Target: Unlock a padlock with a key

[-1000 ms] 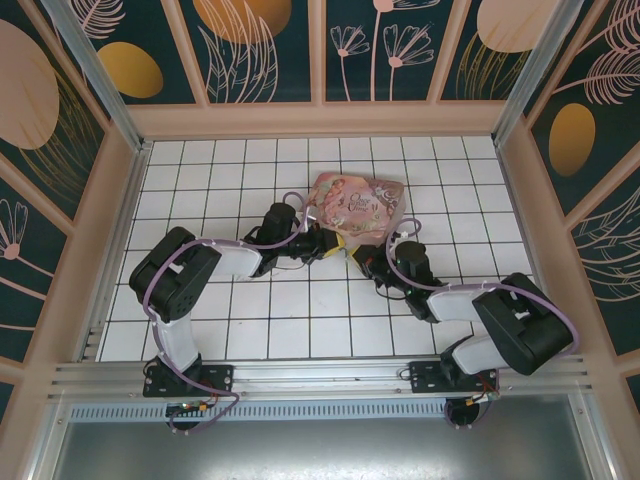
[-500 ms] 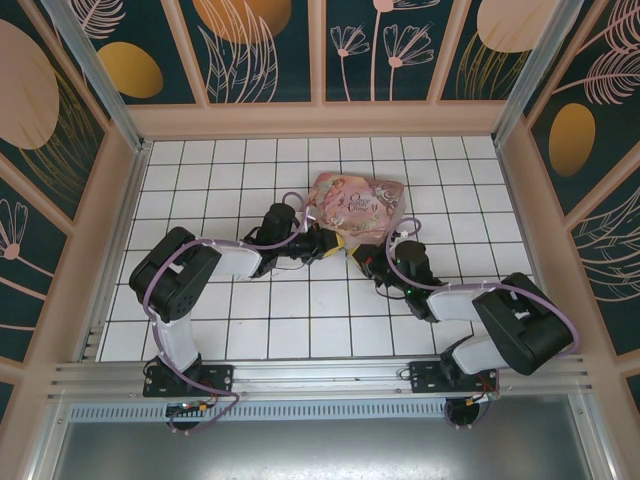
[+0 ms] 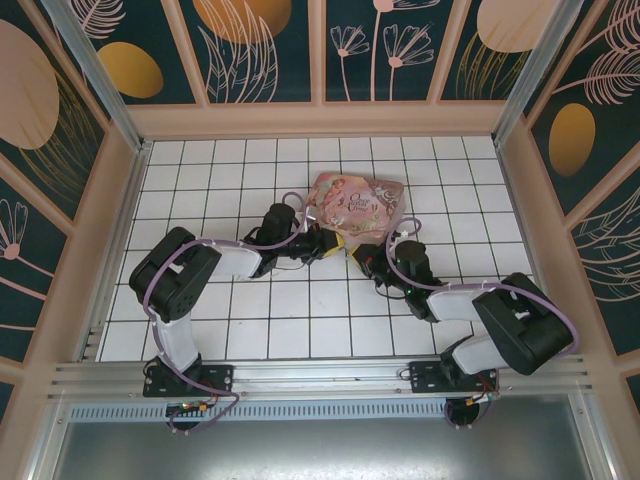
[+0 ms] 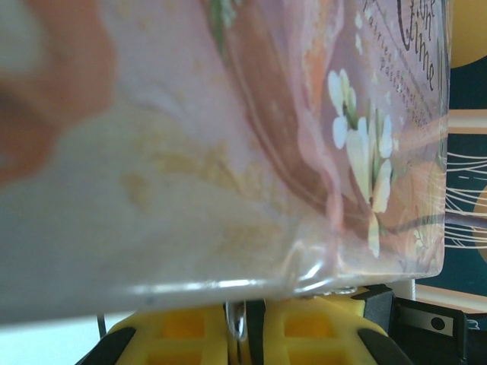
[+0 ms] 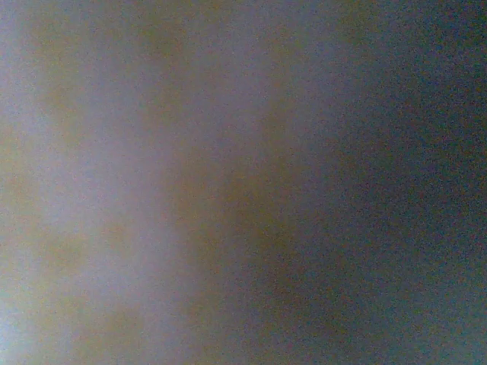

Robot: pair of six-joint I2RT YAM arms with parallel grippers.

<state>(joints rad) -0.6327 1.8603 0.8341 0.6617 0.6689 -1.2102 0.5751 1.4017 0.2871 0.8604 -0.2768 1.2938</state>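
Observation:
The pink floral tin [image 3: 355, 203] lies mid-table, and both grippers meet at its near edge. My left gripper [image 3: 337, 243] comes in from the left. In the left wrist view its yellow fingers [image 4: 183, 331] are nearly shut under the tin's wall [image 4: 228, 152]. They pinch a thin silver metal bar [image 4: 238, 323] that looks like the padlock's shackle, with the blue body hidden. My right gripper [image 3: 363, 252] presses in from the right, shut. Its wrist view is a grey-brown blur. The key is hidden, and I cannot tell if the right gripper holds it.
White tiled floor [image 3: 300, 300] inside a walled booth. Dark teal patterned walls [image 3: 320, 120] stand at the back and on both sides. A metal rail [image 3: 320, 375] runs along the near edge by the arm bases.
The right wrist has stayed in place. The left arm and the tin have not moved.

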